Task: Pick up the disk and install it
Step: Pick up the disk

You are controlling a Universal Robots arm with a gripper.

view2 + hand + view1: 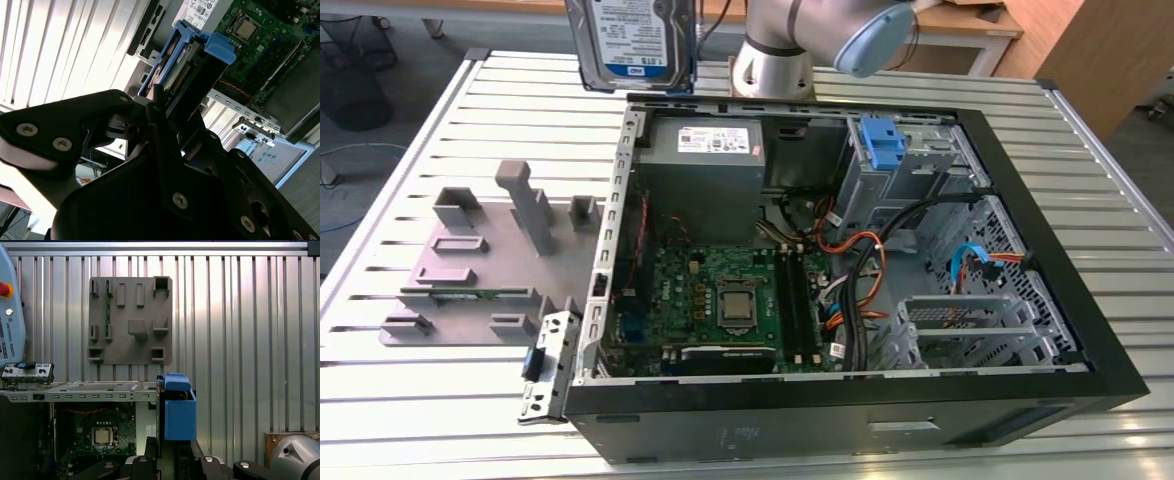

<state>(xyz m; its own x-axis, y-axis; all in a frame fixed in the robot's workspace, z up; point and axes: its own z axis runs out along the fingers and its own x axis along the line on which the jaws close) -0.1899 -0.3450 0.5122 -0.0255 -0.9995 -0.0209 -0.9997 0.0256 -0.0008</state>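
one disk [630,40], one arm [774,55], one gripper [172,107], one open computer case [854,405], all on or above one slatted metal table [480,120]. inside the case: one grey power supply [700,170], one green motherboard [720,300] with a single processor socket, one blue drive bracket [885,145]. on the table at the exterior view's left lies one grey fixture plate [467,250] carrying one small green circuit strip [467,293].

the disk is a flat silver metal slab with a white label that has a blue band along its lower edge, and blue plastic rails down its sides. it is held upright in the air, off the table, above the far corner of the case on the power supply's side. it is outside the case.

the jaws are closed onto the disk: in the second wrist view the black fingers [159,107] stand on either side of its lower end and grip it there.

the exterior view gives the disk's labelled face and the whole layout of the case. the second wrist view gives the disk edge-on, with its connector strip between the blue rails and the motherboard beyond it. the first wrist view looks down past the blue rail end onto the fixture plate, the rim of the case and the processor socket, and also takes in a teach pendant [7,315] with a red button at the side of the table.
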